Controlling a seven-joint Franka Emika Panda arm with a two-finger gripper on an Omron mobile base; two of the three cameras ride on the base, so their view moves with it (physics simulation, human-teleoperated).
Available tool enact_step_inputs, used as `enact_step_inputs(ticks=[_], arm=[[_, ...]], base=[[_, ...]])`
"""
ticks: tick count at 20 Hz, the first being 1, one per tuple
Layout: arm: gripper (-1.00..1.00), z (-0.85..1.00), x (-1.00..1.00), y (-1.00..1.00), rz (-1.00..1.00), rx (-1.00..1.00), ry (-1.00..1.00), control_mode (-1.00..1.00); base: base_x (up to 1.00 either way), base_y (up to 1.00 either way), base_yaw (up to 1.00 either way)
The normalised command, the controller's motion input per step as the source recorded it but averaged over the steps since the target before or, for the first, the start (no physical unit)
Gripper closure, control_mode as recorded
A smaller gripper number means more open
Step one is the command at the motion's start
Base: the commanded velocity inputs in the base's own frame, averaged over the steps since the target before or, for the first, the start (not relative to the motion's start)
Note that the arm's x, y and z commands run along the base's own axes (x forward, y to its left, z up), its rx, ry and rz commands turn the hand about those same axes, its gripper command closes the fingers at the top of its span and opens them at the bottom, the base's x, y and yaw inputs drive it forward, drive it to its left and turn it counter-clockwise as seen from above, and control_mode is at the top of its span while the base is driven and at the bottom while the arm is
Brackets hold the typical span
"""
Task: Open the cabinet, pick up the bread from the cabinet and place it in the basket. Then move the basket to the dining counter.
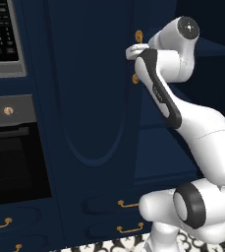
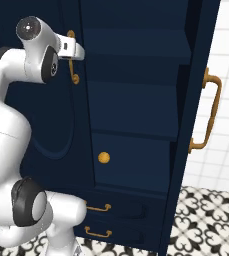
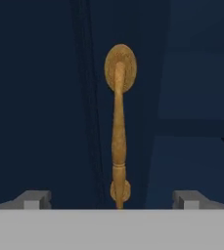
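Note:
The navy cabinet (image 2: 136,105) has its right door (image 2: 193,150) swung open, showing navy shelves. Its left door (image 1: 92,98) is closed. On a lower shelf sits the bread (image 2: 104,158), a small round golden-brown bun. My gripper (image 3: 113,200) is open, its fingertips (image 3: 35,199) standing wide apart on either side of the left door's brass handle (image 3: 117,127) without touching it. In both base views the hand (image 1: 136,51) (image 2: 72,49) is up against that handle (image 2: 74,76). The basket and the dining counter are out of view.
A black oven front (image 1: 11,162) and a keypad panel (image 1: 1,34) lie left of the cabinet. Low navy drawers with brass pulls (image 1: 128,203) (image 2: 98,206) run beneath. The open door's long handle (image 2: 209,115) juts out before a white tiled wall (image 2: 226,150). The floor (image 2: 206,220) is patterned.

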Motion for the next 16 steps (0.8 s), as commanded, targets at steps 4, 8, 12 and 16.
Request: enact_step_inputs(ticks=[4,8,12,16], arm=[[-1.00,-0.05,0.49,0.00,-0.06,-0.03,0.03,-1.00],[-1.00,-0.14,0.53,0.00,-0.02,0.00,0.06,-1.00],[-1.00,-0.15,0.61,0.00,0.00,0.00,0.06,-1.00],[-1.00,-0.15,0.63,0.00,0.00,0.00,0.01,-1.00]], base=[[0.00,0.00,0.00],[0.00,0.00,0.00],[0.00,0.00,0.00],[0.00,0.00,0.00]])
